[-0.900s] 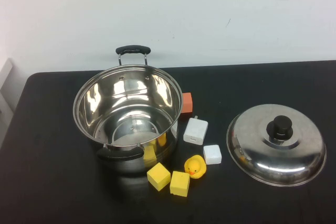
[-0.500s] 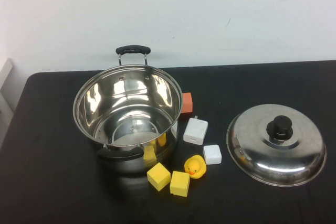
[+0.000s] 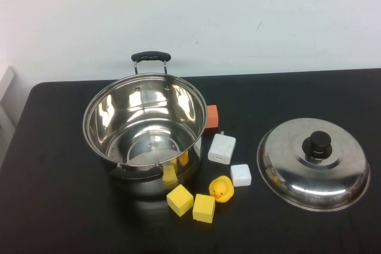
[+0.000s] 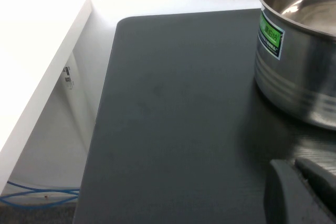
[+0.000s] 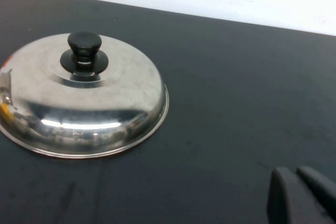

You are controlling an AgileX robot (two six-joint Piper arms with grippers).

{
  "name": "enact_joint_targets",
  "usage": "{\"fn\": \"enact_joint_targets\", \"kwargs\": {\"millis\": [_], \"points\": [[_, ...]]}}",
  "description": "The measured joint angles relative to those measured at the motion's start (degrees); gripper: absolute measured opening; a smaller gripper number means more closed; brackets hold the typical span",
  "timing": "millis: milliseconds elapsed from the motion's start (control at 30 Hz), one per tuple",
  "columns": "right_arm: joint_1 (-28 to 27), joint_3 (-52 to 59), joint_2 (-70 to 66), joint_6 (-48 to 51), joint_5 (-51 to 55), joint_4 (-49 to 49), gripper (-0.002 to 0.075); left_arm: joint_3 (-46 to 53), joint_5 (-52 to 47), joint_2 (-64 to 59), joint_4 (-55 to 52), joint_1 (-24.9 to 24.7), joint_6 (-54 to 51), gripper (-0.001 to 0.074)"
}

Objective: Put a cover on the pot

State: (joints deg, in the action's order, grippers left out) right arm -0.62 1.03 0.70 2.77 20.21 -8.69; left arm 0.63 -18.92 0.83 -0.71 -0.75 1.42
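Counting what sits on my black table (image 3: 59, 218): one pot (image 3: 144, 129), one lid (image 3: 313, 163), two yellow blocks, one (image 3: 179, 200) beside the other (image 3: 203, 208), one rubber duck (image 3: 221, 188), two white pieces, the larger (image 3: 221, 148) and the smaller (image 3: 240, 175), and one orange block (image 3: 211, 117).

The pot stands upright on the left half of the table, mouth open to the ceiling. Its two black loop handles set its long axis: one handle (image 3: 150, 56) points toward the far wall, the other (image 3: 136, 173) toward my side. The small things cluster just beside its right and near flank. The lid lies dome up, black knob (image 3: 317, 144) on top, well apart from the pot on the right half of the table.

Neither of my arms shows in the high view. My left gripper (image 4: 304, 195) appears only as dark finger ends in one corner of the left wrist view, hanging over bare table; the pot's steel wall with its green label (image 4: 271, 34) is near but not touching. My right gripper (image 5: 302, 195) likewise shows as dark finger ends in a corner of the right wrist view, over bare table, with the lid (image 5: 81, 95) apart from it. In both, the two fingers seem to lie close together, and they are clenched, not released. Neither holds anything that I can see.
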Motion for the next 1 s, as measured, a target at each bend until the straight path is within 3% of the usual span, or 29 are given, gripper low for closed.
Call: {"fn": "enact_joint_targets", "kwargs": {"millis": [400, 533, 733, 867, 1000], "points": [[0.0, 0.0, 0.0, -0.4, 0.0, 1.8, -0.0002, 0.0, 0.0, 0.0, 0.0, 0.0, 0.0, -0.0001], [0.0, 0.0, 0.0, -5.9, -0.5, 11.1, -0.0002, 0.0, 0.0, 0.0, 0.0, 0.0, 0.0, -0.0001], [0.0, 0.3, 0.0, -18.3, -0.5, 32.9, -0.0002, 0.0, 0.0, 0.0, 0.0, 0.0, 0.0, -0.0002], [0.0, 0.4, 0.0, -18.7, -0.5, 35.1, -0.0002, 0.0, 0.0, 0.0, 0.0, 0.0, 0.0, -0.0002], [0.0, 0.4, 0.0, -13.0, -0.4, 35.0, -0.0002, 0.0, 0.0, 0.0, 0.0, 0.0, 0.0, -0.0002]]}}
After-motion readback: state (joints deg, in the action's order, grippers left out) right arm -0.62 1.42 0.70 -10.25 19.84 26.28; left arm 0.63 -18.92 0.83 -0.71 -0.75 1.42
